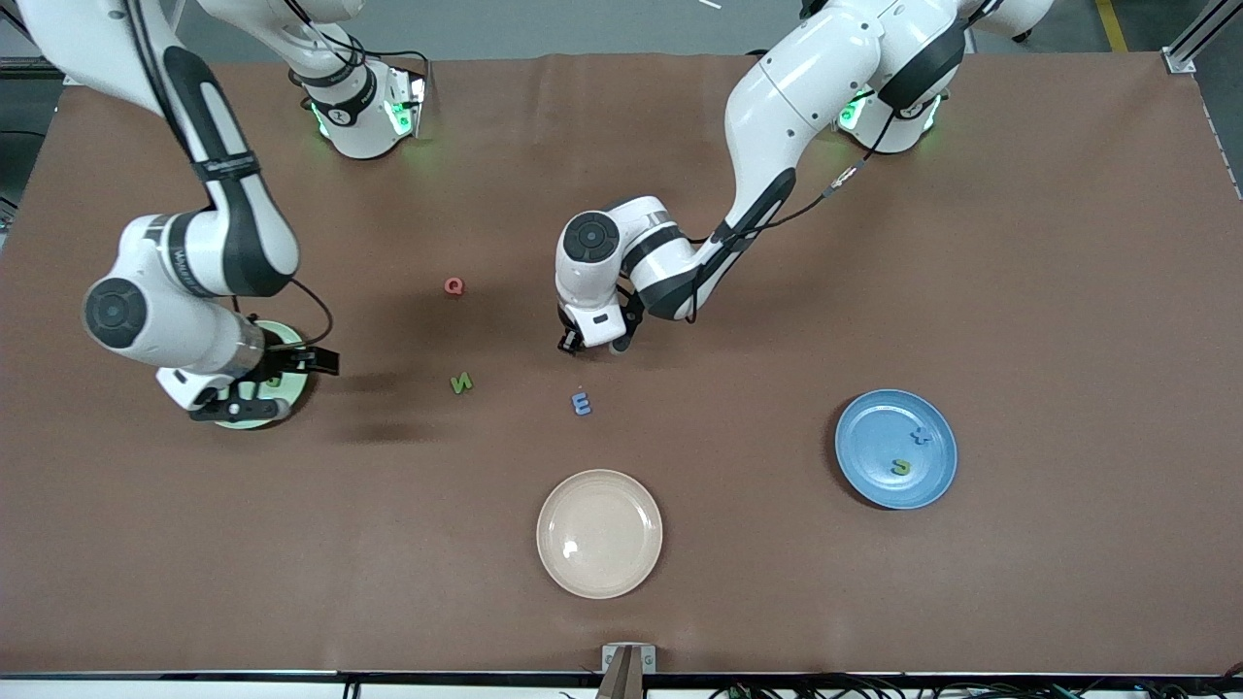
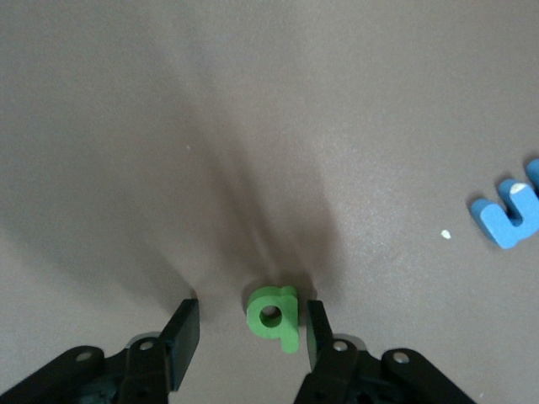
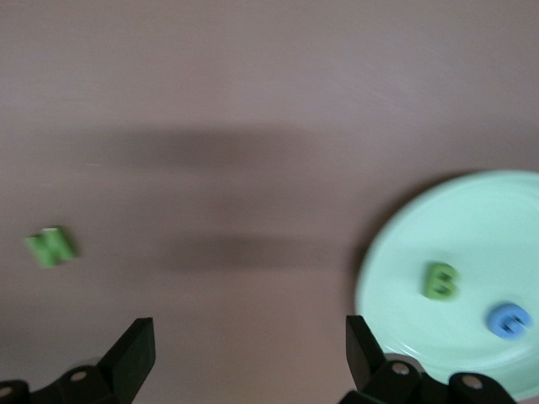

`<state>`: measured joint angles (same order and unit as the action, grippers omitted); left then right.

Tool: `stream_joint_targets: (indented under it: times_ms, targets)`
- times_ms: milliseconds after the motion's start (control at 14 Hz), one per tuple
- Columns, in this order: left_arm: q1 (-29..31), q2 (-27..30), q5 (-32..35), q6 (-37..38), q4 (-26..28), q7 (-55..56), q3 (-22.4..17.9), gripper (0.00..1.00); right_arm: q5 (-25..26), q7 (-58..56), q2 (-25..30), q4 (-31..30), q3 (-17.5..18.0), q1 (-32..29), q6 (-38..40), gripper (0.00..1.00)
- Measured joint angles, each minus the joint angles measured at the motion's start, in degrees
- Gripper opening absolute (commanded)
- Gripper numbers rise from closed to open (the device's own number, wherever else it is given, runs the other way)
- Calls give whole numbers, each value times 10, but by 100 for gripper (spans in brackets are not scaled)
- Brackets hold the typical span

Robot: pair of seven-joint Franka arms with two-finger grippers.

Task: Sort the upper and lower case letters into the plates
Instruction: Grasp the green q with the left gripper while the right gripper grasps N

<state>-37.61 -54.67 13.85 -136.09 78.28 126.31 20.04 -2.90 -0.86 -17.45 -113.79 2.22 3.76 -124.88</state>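
My left gripper (image 1: 594, 348) (image 2: 253, 332) is low over the middle of the table, open, with a small green lower-case letter (image 2: 274, 316) on the table between its fingers, close to one finger and clear of the other. A blue E (image 1: 581, 403) (image 2: 509, 215) lies nearer the front camera. My right gripper (image 1: 277, 386) (image 3: 250, 353) is open and empty over the edge of the pale green plate (image 1: 243, 421) (image 3: 472, 236), which holds a green B (image 3: 440, 280) and a blue G (image 3: 508, 321). The blue plate (image 1: 864, 466) holds a blue letter (image 1: 920, 436) and a green s (image 1: 902, 467).
A green N (image 1: 461, 382) (image 3: 50, 247) and a pink Q (image 1: 453, 285) lie loose on the brown table between the two grippers. A cream-beige plate (image 1: 599, 533) sits empty near the front edge.
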Motion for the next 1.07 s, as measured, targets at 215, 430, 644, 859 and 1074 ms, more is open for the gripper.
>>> stream_joint_targets:
  times_ms: [215, 430, 644, 859, 1074]
  targets:
    - [-2, -2, 0, 0, -2, 0, 0, 47, 0, -7, -20, 20, 2, 62, -23, 100]
    - [-2, -3, 0, 0, -3, 0, 0, 24, 0, -71, -63, 25, 2, 110, -106, 100]
    - [-3, -3, 0, 0, -6, -4, 0, 0, 0, -96, -107, 26, 2, 138, -160, 100]
    - [0, 0, 27, 3, -13, -9, -2, 0, 0, -100, -131, 27, 1, 153, -178, 99]
    - [18, 24, 52, 70, -18, -28, -5, 0, 0, -101, -143, 24, 1, 158, -199, 93]
